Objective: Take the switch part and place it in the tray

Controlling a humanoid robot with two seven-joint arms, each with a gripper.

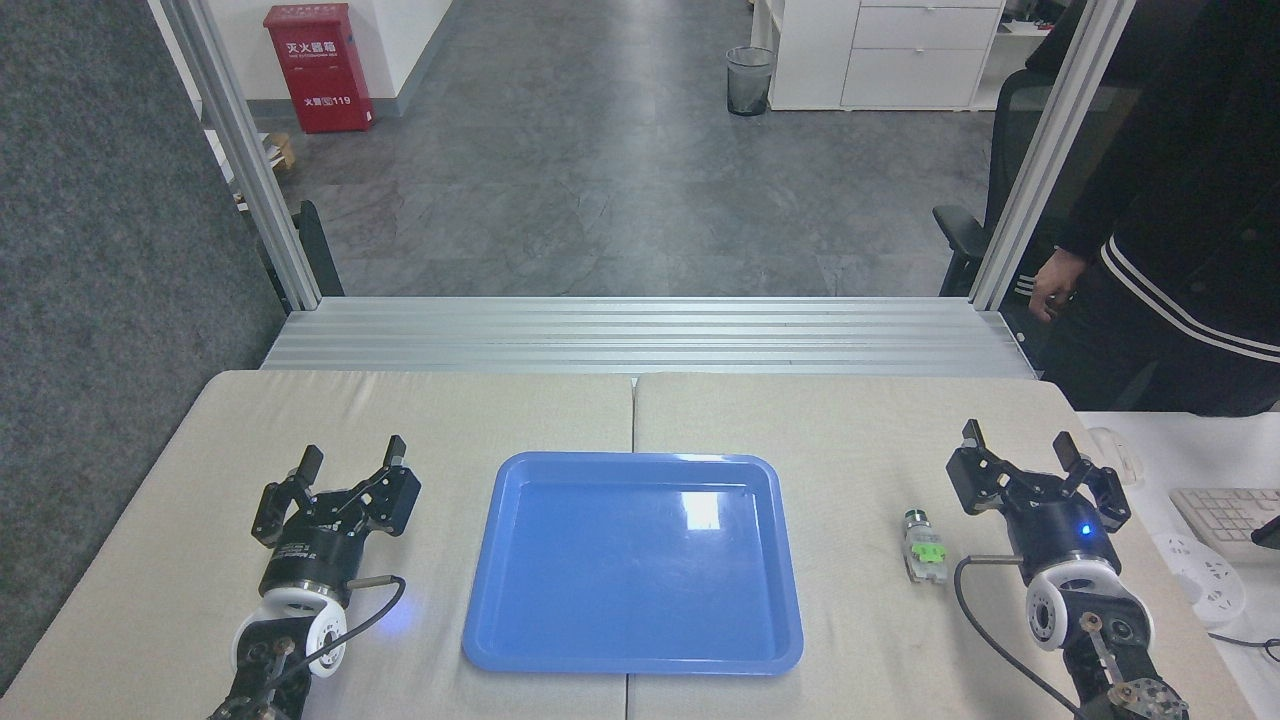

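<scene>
Head view: looks forward and down over a beige padded worktop (pixel 850 420) made of two panels with a seam down the middle.
Tray: the blue tray (pixel 520 560) lies flat at the centre of the worktop, straddling the seam; its glossy floor is bare and shows a bright reflection.
Switch part: the switch part (pixel 925 545) lies on its side on the worktop, right of the tray and apart from it, just beside the right hand on that hand's left. Its dark ringed cap points away from the robot, the green block sits mid-body.
Right hand: the right hand (pixel 1020 450) is raised over the worktop near the right edge, fingers spread apart and pointing away from the robot, gripping nothing. A blue light glows on its body.
Left hand: the left hand (pixel 355 460) sits left of the tray, well apart from the switch part, fingers spread apart and empty.
Beyond the worktop: a ribbed aluminium platform (pixel 640 335), then grey floor with a red cabinet (pixel 318 68), a mesh waste bin (pixel 749 80) and white drawers (pixel 900 50).
Right margin: a person in dark clothing (pixel 1180 200) stands beside the frame post; a white keyboard (pixel 1225 515) lies on an adjoining surface.
</scene>
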